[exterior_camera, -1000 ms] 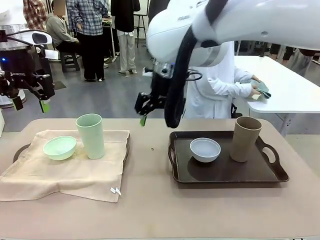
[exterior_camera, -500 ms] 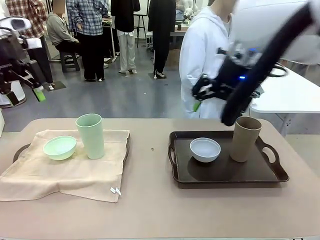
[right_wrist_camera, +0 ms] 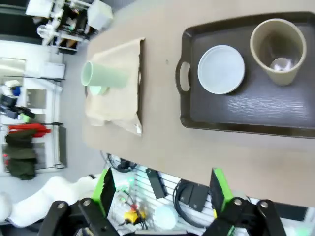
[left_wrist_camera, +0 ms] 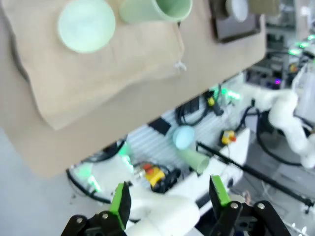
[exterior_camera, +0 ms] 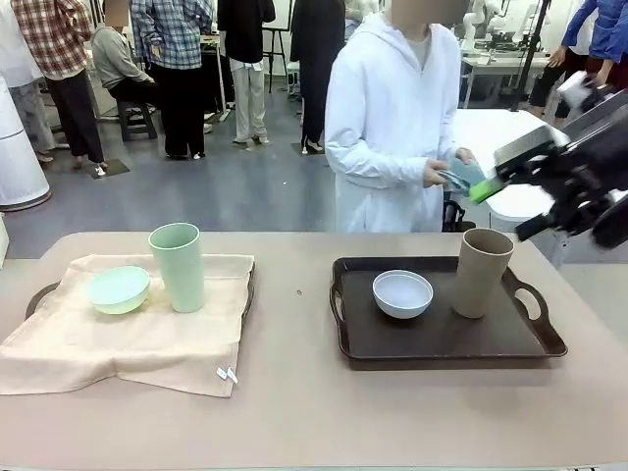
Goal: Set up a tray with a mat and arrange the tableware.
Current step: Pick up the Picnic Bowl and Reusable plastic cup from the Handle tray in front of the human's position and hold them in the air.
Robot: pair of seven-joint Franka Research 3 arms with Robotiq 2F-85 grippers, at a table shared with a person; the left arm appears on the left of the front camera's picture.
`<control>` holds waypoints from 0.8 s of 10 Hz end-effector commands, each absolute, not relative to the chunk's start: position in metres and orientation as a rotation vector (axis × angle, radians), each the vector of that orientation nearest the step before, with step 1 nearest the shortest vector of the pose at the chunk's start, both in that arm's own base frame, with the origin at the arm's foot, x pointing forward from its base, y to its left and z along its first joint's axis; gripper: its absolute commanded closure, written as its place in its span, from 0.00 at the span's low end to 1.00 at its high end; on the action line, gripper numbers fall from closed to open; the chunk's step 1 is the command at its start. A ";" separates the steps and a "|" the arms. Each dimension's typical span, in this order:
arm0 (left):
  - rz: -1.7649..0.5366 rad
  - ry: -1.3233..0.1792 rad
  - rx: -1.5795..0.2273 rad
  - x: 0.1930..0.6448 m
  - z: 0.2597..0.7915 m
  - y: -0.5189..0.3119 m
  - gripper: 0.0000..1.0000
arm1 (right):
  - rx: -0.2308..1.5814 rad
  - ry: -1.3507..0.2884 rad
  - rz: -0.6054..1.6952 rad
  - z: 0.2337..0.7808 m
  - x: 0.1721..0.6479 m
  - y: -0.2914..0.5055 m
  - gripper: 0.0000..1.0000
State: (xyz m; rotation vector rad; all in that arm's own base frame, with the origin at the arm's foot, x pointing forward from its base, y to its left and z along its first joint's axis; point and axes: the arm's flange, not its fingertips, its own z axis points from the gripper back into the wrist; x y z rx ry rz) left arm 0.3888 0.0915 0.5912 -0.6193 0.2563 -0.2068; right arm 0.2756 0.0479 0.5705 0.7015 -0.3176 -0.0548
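A beige mat (exterior_camera: 147, 334) covers the left tray (exterior_camera: 39, 296). On it stand the pale green bowl (exterior_camera: 118, 289) and the pale green cup (exterior_camera: 178, 267). The dark right tray (exterior_camera: 446, 339) holds the white bowl (exterior_camera: 402, 293) and the tan-brown cup (exterior_camera: 481, 272). My right gripper (exterior_camera: 510, 208) hangs open and empty above the table's far right, higher than the tan cup. From its wrist I look down on the tray (right_wrist_camera: 256, 110), white bowl (right_wrist_camera: 221, 69), tan cup (right_wrist_camera: 278, 44) and green cup (right_wrist_camera: 104, 75). My left gripper (left_wrist_camera: 170, 196) is open and empty, high up and off to the side of the mat (left_wrist_camera: 98, 64) and green bowl (left_wrist_camera: 86, 24).
A person in a white hooded top (exterior_camera: 392, 118) stands at the far side of the table, holding a small teal thing (exterior_camera: 459, 178) in both hands. Bare tabletop (exterior_camera: 294, 392) lies between the trays and along the front edge. Other people stand farther back.
My right arm has swung from the middle of the view out to the far right. My left arm has pulled away past the left edge. The tableware has not moved.
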 end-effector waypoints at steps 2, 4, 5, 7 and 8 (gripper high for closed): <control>-0.207 0.256 -0.619 0.389 0.591 0.091 0.16 | 0.701 -0.318 -0.055 0.570 0.276 0.048 0.00; -0.207 0.256 -0.619 0.389 0.591 0.091 0.16 | 0.701 -0.318 -0.055 0.570 0.276 0.048 0.00; -0.207 0.256 -0.619 0.389 0.591 0.091 0.16 | 0.686 -0.305 -0.105 0.570 0.272 0.039 0.00; -0.129 0.180 -0.645 0.396 0.592 0.103 0.16 | 0.812 -0.306 -0.101 0.568 0.283 -0.023 0.00; -0.068 0.109 -0.687 0.395 0.589 0.118 0.16 | 0.881 -0.280 -0.149 0.562 0.280 -0.061 0.00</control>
